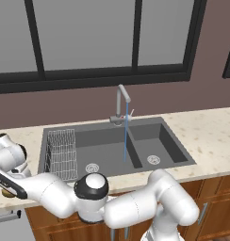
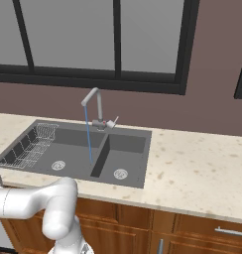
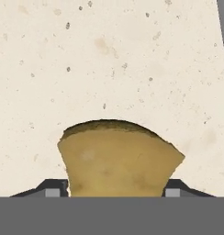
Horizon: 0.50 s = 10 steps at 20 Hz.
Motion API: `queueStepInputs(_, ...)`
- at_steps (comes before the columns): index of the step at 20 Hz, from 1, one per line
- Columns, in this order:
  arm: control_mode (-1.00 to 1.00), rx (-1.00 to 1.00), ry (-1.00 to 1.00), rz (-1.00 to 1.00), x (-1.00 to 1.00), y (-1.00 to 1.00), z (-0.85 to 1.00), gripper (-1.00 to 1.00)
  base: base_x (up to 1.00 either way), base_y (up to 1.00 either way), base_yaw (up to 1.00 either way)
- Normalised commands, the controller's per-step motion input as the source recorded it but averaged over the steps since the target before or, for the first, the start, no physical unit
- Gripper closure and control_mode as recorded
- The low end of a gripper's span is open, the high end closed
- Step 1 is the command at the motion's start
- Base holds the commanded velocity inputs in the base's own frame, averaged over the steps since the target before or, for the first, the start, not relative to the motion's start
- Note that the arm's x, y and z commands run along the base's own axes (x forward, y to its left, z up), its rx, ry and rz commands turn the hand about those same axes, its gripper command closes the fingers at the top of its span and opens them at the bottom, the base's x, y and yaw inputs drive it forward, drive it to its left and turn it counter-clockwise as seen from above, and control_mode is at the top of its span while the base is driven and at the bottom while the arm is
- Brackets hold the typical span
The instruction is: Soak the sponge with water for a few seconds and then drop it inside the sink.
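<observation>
The yellow-brown sponge (image 3: 116,158) lies on the speckled beige counter (image 3: 109,59) and sits between my two dark fingertips (image 3: 53,190), which press against its sides. My gripper (image 3: 116,192) is shut on the sponge. In the left base view the hand is low at the far left, over the counter left of the sink (image 1: 105,143), with a sliver of sponge (image 1: 7,192) under it. A thin pale-blue stream of water (image 1: 126,134) falls from the silver faucet (image 1: 120,101) into the dark grey sink (image 2: 128,146), near the divider between the basins.
A wire rack (image 1: 61,153) fills the left end of the left basin. Round silver drains (image 1: 153,159) sit in both basins. Beige counter (image 2: 197,163) stretches to the right of the sink, below a dark-framed window (image 1: 112,42). Wooden cabinets (image 2: 192,228) run underneath.
</observation>
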Motion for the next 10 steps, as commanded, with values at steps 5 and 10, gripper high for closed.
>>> queueStepInputs(5, -1.0, 0.0, 0.0, 0.0, 0.0, 0.0, 0.0, 1.0, 0.0, 0.0, 0.0)
queueStepInputs(10, -1.0, 0.0, 0.0, 0.0, 0.0, 0.0, 0.0, 1.0, 0.0, 0.0, 0.0)
